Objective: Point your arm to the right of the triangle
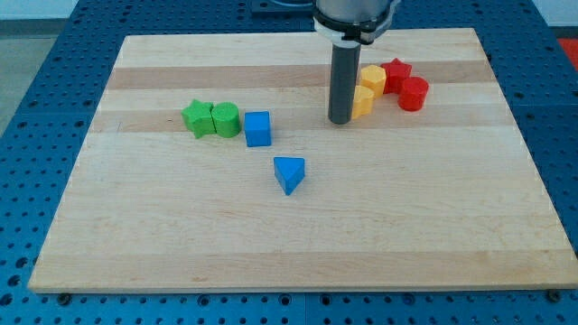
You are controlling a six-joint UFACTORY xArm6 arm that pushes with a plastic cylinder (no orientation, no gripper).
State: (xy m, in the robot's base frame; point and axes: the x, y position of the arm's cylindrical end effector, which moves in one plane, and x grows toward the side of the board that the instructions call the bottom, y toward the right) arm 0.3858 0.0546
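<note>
Tip parked up by the yellows, triangle well below

No jaws here, just my tip point(340, 121) touching a yellow block point(362, 102). Blue triangle point(289, 173) sits below-left on the surface point(433, 226). A sloppy path down could clip the triangle and shove it.

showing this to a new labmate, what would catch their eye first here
First the dark rod coming down from the view's top, my tip resting beside the yellow blocks, with the red blocks just right of them. Next the blue triangle, alone near the board's middle, below and left of my tip. A green pair and a blue cube line up at left.
</note>
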